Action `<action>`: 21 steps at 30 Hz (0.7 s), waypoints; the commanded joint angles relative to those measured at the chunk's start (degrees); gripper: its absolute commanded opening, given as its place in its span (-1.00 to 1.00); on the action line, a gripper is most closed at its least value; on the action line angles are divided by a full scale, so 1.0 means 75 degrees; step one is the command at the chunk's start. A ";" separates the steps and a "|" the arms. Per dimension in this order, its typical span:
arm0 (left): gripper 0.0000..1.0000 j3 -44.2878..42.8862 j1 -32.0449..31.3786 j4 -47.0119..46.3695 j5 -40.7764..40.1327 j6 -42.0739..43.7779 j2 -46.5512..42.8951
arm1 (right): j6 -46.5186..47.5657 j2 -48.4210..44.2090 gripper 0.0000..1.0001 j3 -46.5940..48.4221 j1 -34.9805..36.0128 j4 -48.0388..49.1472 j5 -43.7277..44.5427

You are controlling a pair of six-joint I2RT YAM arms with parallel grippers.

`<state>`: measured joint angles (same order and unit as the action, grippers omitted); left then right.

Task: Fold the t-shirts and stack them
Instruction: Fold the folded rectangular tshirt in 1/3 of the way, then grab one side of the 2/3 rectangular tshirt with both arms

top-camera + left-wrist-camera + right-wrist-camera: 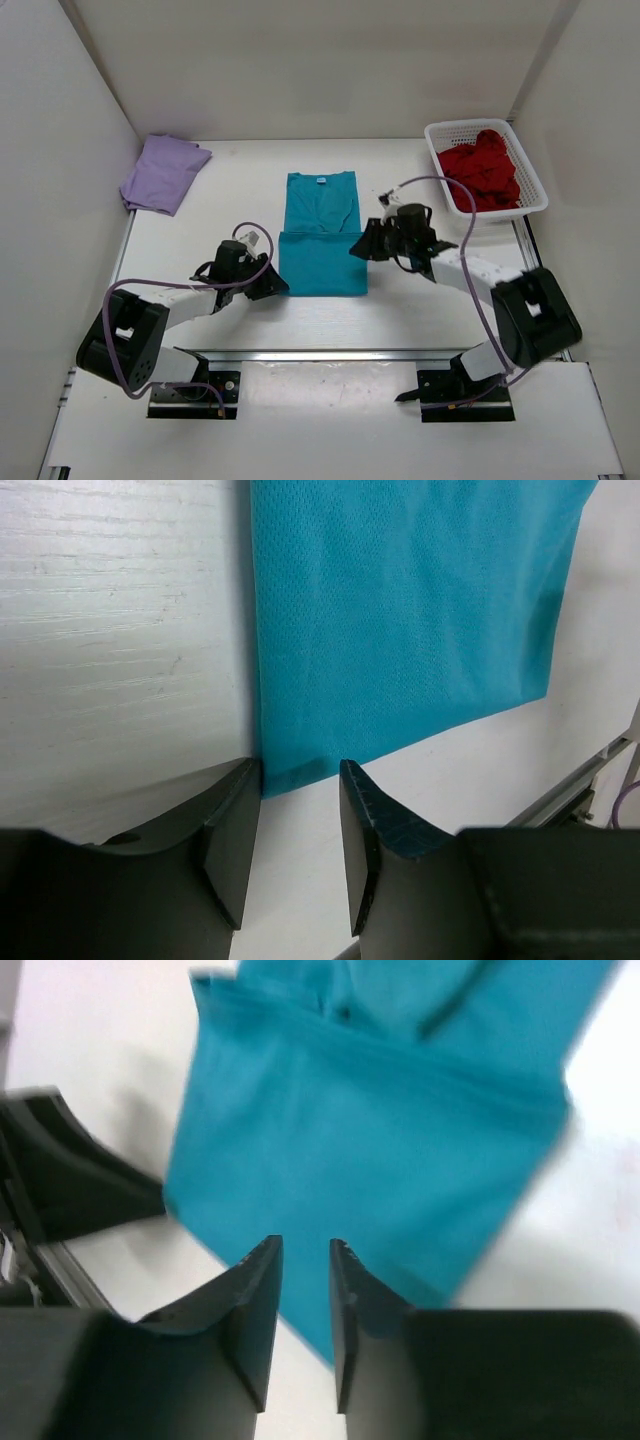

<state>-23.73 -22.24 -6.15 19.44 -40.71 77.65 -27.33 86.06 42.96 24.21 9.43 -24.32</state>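
Observation:
The teal t-shirt [320, 240] lies flat mid-table, its lower half folded up over the body. My left gripper [272, 286] sits low at its near-left corner. In the left wrist view the gripper [298, 770] is open and holds nothing, with the shirt's corner [400, 620] just at the fingertips. My right gripper [364, 246] is at the shirt's right edge. In the right wrist view it [303, 1248] hovers over the teal cloth [370, 1150], slightly open and empty. The lavender t-shirt [163, 172] lies folded at the back left. The dark red t-shirt [483, 170] is bunched in the basket.
The white mesh basket [535, 195] stands at the back right against the wall. White walls close in the table on three sides. A metal rail [340, 355] runs along the near edge. The left gripper's finger [70, 1180] shows in the right wrist view.

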 commanded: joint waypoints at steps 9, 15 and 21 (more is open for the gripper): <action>-0.09 0.0210 -0.0105 0.0797 -0.0846 0.0447 -0.0216 | -0.0175 -0.1386 -0.17 -0.2599 0.0054 0.0113 0.0311; -0.27 0.0222 -0.0269 0.0820 -0.0963 0.0530 -0.0146 | -0.0456 -0.0625 -0.39 -0.2657 -0.0028 0.0826 -0.0085; -0.54 0.0105 -0.0316 0.0762 -0.1010 0.0459 0.0053 | -0.0632 -0.0038 -0.64 -0.2459 -0.0052 0.1332 -0.0554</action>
<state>-23.51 -23.88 -4.21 14.06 -38.30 76.82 -31.53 83.81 24.14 24.12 17.82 -27.59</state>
